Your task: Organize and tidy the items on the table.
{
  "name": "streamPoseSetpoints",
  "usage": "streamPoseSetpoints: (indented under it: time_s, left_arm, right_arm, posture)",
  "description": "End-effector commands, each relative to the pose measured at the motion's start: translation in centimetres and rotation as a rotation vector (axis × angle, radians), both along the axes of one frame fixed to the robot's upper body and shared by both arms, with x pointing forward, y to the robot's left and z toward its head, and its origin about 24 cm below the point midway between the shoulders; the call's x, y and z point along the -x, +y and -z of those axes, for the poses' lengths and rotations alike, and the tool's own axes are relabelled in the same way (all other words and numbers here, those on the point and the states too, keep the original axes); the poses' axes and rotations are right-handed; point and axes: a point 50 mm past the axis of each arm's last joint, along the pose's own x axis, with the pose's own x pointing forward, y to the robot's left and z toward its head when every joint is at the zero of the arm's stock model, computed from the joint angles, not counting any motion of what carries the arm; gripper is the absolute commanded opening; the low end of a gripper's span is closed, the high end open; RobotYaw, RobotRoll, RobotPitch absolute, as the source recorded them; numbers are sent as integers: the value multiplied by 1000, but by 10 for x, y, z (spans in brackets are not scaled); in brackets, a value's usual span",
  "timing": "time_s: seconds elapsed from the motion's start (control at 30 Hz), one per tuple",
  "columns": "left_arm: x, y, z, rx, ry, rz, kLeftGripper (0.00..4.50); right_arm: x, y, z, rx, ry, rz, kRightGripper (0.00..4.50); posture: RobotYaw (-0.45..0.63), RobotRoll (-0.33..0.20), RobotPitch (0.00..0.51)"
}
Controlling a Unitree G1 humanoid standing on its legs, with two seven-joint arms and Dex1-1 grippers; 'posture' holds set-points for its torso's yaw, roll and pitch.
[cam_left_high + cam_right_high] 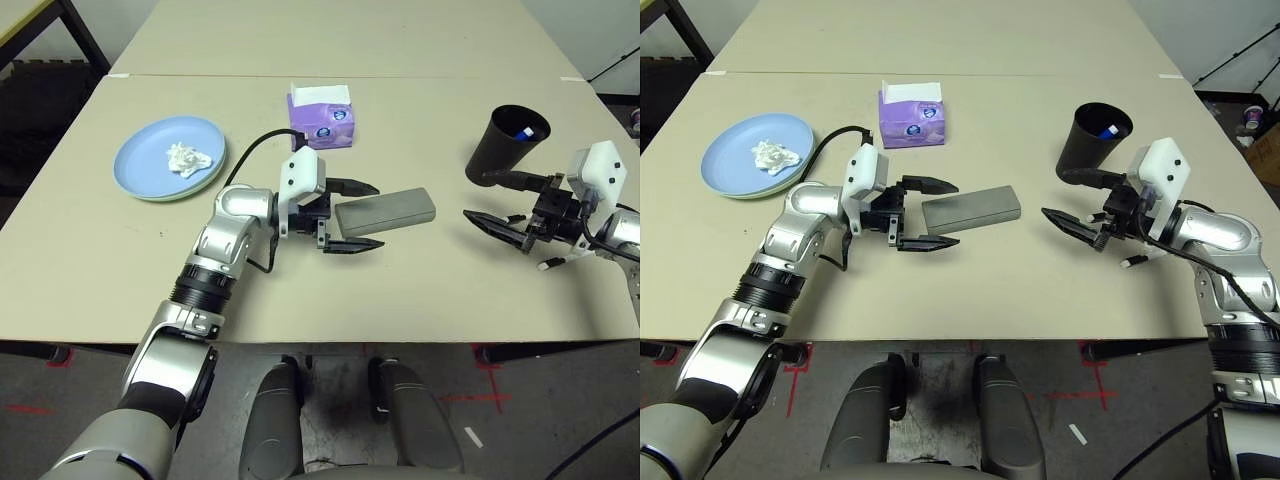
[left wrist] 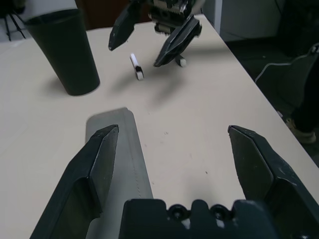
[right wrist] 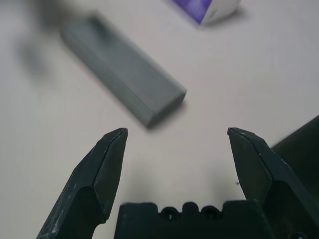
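The grey glasses case [image 1: 395, 210] lies at the table's [image 1: 100, 260] middle. My left gripper [image 1: 378, 215] is open, its fingers [image 2: 97, 159] straddling the case's left end without closing on it. To the right, my right gripper [image 1: 1052, 194] hangs open and empty beside the black cup [image 1: 505, 145], which holds a blue and white thing. A short white pen [image 1: 1132, 262] lies under the right wrist. At the far left, crumpled tissue [image 1: 188, 158] sits on a light blue plate [image 1: 150, 170] stacked on a pale green one.
A purple tissue box [image 1: 322, 118] stands behind the case. A second table adjoins the far edge. The table's right edge runs close past my right arm.
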Motion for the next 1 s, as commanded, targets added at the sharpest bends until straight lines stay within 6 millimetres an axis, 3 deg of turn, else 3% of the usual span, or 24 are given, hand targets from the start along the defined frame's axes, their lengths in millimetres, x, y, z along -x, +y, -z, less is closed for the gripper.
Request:
streamPoseSetpoints:
  time_s: [0.03, 0.43, 1.0]
  left_arm:
    - [3, 2, 9, -29, 5, 8, 4470]
    - [3, 4, 8, 131, 62, -121, 4470]
    - [4, 1, 9, 161, 65, -148, 4470]
  right_arm:
    - [1, -7, -8, 142, 39, -49, 4500]
    - [-5, -29, -28, 560, 148, -166, 4500]
    - [-8, -40, -15, 913, 307, -224, 4500]
  posture:
    - [-112, 0, 170]
    - [-95, 0, 176]
    - [-99, 0, 186]
